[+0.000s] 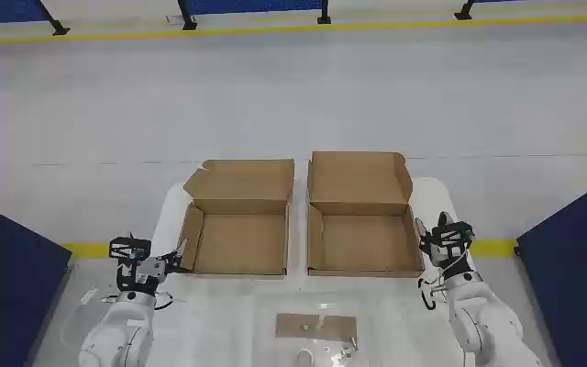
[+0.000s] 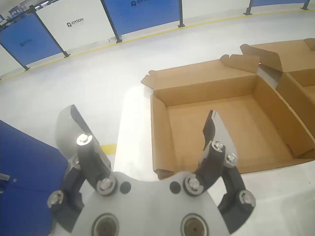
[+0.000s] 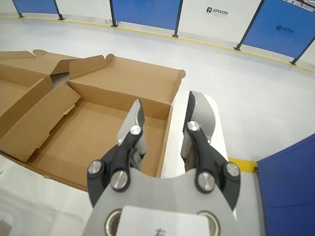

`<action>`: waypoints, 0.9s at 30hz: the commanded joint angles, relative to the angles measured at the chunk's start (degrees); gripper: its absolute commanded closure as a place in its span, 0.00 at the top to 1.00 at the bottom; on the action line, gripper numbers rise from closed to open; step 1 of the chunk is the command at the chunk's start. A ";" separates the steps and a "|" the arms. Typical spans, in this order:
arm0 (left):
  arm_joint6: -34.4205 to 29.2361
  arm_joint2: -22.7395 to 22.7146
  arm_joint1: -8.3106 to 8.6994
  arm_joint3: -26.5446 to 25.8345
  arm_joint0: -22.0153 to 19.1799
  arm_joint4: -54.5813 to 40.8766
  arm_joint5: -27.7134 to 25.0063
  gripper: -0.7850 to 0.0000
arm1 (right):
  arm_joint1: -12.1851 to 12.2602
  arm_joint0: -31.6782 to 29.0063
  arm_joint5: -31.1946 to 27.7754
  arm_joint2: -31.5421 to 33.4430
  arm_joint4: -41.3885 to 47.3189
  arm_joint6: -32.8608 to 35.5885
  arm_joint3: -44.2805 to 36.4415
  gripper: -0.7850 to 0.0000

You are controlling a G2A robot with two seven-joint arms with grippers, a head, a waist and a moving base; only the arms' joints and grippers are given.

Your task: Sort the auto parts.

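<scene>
Two open, empty cardboard boxes stand side by side on the white table: the left box (image 1: 243,243) (image 2: 228,126) and the right box (image 1: 362,240) (image 3: 91,128). Near the table's front edge lie a flat brown piece (image 1: 316,325) and small metal parts (image 1: 344,349) in clear wrapping. My left gripper (image 1: 170,259) (image 2: 141,121) is open and holds nothing, just outside the left box's left wall. At the right box's outer right wall my right gripper (image 1: 431,229) (image 3: 164,101) is open too, nothing between its fingers.
Blue panels stand close to both table ends, one at the left (image 1: 27,275) and one at the right (image 1: 559,248). The boxes' lids (image 1: 243,183) fold back away from me. Bare table top (image 1: 229,312) lies between the boxes and the parts.
</scene>
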 commanded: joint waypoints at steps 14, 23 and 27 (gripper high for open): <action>0.00 0.00 0.00 0.00 0.00 0.00 0.00 1.00 | 1.00 -1.55 -12.78 2.33 -3.42 4.62 -6.17 1.00; 0.00 0.00 0.00 0.00 0.00 0.00 0.00 1.00 | 2.82 -0.48 -33.06 6.56 -6.04 20.35 -12.40 1.00; 0.00 0.00 0.00 0.00 0.00 0.00 0.00 1.00 | 2.82 -0.48 -33.06 6.56 -6.04 20.35 -12.40 1.00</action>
